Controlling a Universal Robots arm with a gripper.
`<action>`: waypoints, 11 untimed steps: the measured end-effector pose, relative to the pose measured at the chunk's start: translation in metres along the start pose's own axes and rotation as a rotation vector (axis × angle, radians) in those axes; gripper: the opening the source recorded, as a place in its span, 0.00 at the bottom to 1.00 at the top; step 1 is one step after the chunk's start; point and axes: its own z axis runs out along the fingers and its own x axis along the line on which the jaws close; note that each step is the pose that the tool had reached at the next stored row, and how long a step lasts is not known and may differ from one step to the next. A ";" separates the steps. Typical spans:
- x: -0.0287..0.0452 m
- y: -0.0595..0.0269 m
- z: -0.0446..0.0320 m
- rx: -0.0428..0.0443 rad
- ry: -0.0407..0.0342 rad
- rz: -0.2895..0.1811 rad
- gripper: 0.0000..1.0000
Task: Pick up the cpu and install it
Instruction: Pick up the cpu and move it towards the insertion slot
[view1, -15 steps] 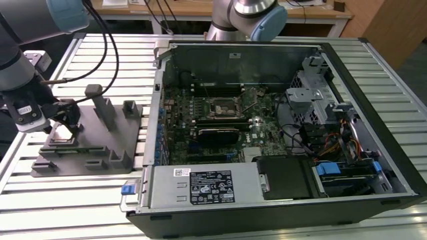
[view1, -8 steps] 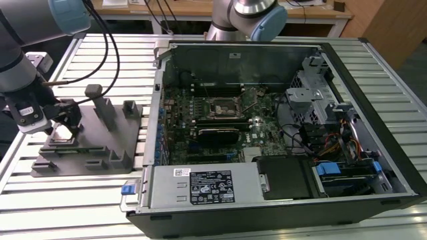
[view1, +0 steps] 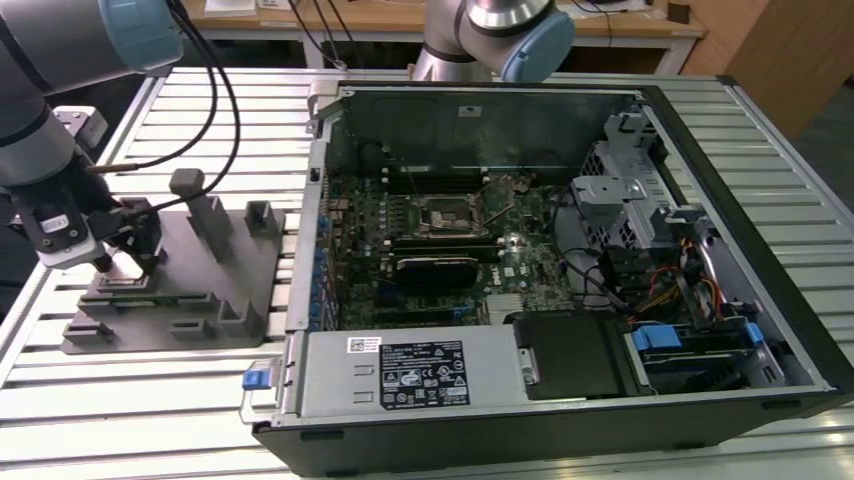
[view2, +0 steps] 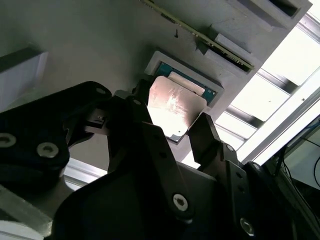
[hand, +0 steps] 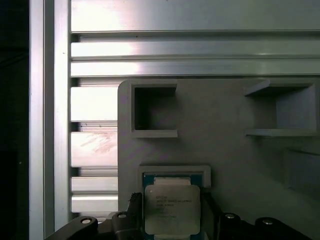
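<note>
The cpu (view2: 175, 102), a thin square chip with a pale silver top, sits at a shallow pocket of the grey plastic fixture (view1: 200, 290); in the first wrist view the cpu (hand: 172, 212) covers most of that pocket. My gripper (view2: 172, 117) has its black fingers (view2: 142, 107) around two opposite edges of the chip, not yet touching it. In the exterior view the gripper (view1: 120, 262) stands low over the fixture's left end. The motherboard's square socket (view1: 441, 213) lies open inside the computer case (view1: 747, 250), far to the exterior view's right of the gripper.
Upright posts and blocks (view1: 200, 205) rise from the fixture close to the gripper. The case's left wall (view1: 318, 200) stands between fixture and motherboard. A black heatsink block (view1: 434, 270) lies below the socket. A second arm's base (view1: 494, 40) stands behind the case. All rests on a slatted aluminium table (view1: 134, 400).
</note>
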 end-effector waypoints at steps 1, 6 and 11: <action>-0.0002 0.0000 0.0001 0.0000 0.0001 0.000 0.57; -0.0008 0.0000 -0.0006 -0.0001 0.0000 0.000 0.54; -0.0009 0.0001 -0.0045 -0.0001 -0.0001 0.000 0.54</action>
